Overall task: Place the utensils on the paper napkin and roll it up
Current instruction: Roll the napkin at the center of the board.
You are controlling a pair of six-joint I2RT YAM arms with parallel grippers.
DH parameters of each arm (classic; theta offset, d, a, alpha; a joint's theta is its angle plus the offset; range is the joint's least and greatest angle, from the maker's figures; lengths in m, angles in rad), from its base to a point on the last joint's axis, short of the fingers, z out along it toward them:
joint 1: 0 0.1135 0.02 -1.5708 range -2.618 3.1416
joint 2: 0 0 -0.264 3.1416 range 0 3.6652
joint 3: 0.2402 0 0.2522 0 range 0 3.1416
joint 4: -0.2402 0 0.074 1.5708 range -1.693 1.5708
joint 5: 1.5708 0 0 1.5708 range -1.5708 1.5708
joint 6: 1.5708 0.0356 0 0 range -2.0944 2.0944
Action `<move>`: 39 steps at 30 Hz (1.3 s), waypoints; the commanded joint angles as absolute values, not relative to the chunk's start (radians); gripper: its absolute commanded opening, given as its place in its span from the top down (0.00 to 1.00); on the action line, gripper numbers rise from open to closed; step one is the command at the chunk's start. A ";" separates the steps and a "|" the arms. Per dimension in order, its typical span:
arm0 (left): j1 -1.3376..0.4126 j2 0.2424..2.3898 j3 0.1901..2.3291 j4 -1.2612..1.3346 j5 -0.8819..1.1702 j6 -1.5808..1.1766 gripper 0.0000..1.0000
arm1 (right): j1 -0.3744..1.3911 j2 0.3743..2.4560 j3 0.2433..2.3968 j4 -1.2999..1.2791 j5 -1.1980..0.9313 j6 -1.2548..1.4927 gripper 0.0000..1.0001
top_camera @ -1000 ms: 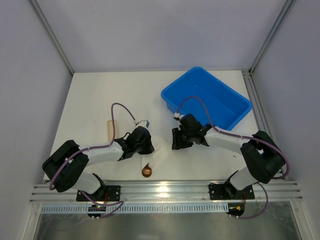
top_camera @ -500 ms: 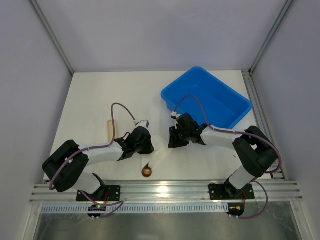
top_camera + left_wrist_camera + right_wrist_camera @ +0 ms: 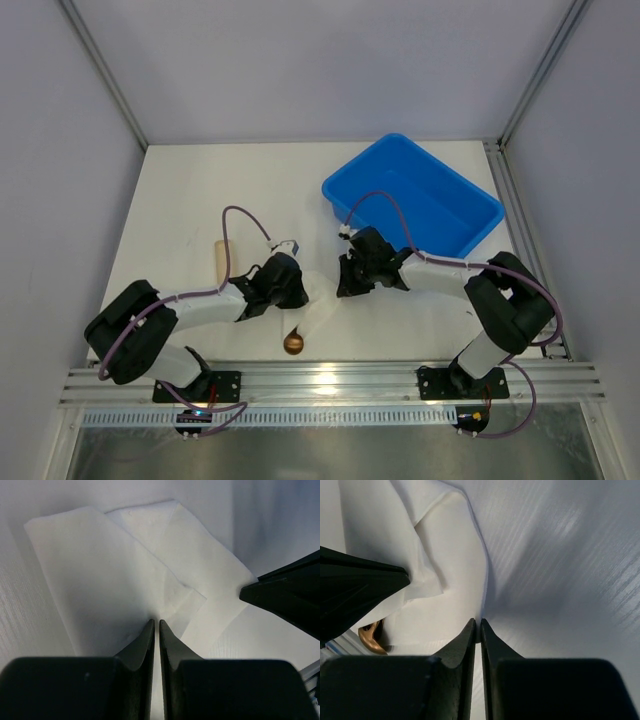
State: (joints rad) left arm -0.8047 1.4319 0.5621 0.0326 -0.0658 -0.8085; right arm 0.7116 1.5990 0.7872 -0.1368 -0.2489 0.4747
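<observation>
Two white-and-black arms (image 3: pixel 200 305), looping purple cables (image 3: pixel 240 208), black tapered pincer fingers (image 3: pixel 142 645)

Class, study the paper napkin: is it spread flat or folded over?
Folded over. The left wrist view shows the paper napkin in overlapping layers; the right wrist view shows it humped, the spoon poking out.

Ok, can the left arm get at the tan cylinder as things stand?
Probably, but not straight away: the tan cylinder lies just beside the left arm with nothing lying between them. However, the left tool is shut on the paper napkin and would have to let go first.
</observation>
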 commanded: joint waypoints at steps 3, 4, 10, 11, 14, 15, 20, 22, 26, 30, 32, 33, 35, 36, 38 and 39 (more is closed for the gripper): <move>-0.802 1.425 0.557 0.025 -0.055 -0.816 0.92 | 0.722 1.611 0.870 -0.112 -0.279 0.472 0.96; -0.802 1.422 0.558 0.025 -0.055 -0.816 0.92 | 0.726 1.614 0.876 -0.113 -0.287 0.469 0.96; -0.802 1.408 0.554 0.015 -0.064 -0.816 0.92 | 0.745 1.629 0.917 -0.100 -0.327 0.468 0.96; -0.802 1.402 0.552 0.014 -0.064 -0.816 0.92 | 0.746 1.631 0.919 -0.091 -0.346 0.477 0.96; -0.802 1.393 0.549 0.008 -0.071 -0.818 0.92 | 0.752 1.632 0.931 -0.081 -0.365 0.489 0.96; -0.802 1.391 0.549 0.006 -0.072 -0.816 0.92 | 0.755 1.631 0.937 -0.080 -0.371 0.491 0.96; -0.804 1.385 0.545 0.005 -0.077 -0.819 0.92 | 0.762 1.643 0.956 -0.046 -0.431 0.525 0.96; -0.804 1.375 0.540 0.006 -0.078 -0.822 0.92 | 0.772 1.663 0.976 -0.048 -0.439 0.532 0.96; -0.804 1.361 0.540 0.003 -0.081 -0.822 0.93 | 0.788 1.684 1.009 -0.051 -0.440 0.538 0.96; -0.804 1.353 0.535 0.005 -0.087 -0.821 0.93 | 0.793 1.698 1.022 -0.040 -0.452 0.555 0.96; -0.805 1.347 0.531 0.005 -0.092 -0.824 0.93 | 0.793 1.703 1.025 -0.038 -0.453 0.561 0.96; -0.805 1.344 0.526 0.003 -0.091 -0.825 0.93 | 0.795 1.709 1.031 -0.040 -0.453 0.563 0.96; -0.805 1.338 0.523 0.003 -0.092 -0.828 0.93 | 0.796 1.716 1.041 -0.044 -0.448 0.566 0.96; -0.805 1.335 0.519 0.003 -0.094 -0.830 0.93 | 0.801 1.726 1.046 -0.048 -0.446 0.569 0.96; -0.805 1.328 0.515 0.003 -0.095 -0.833 0.93 | 0.804 1.735 1.058 -0.049 -0.442 0.572 0.96; -0.805 1.324 0.514 0.005 -0.095 -0.834 0.93 | 0.805 1.743 1.063 -0.051 -0.439 0.572 0.96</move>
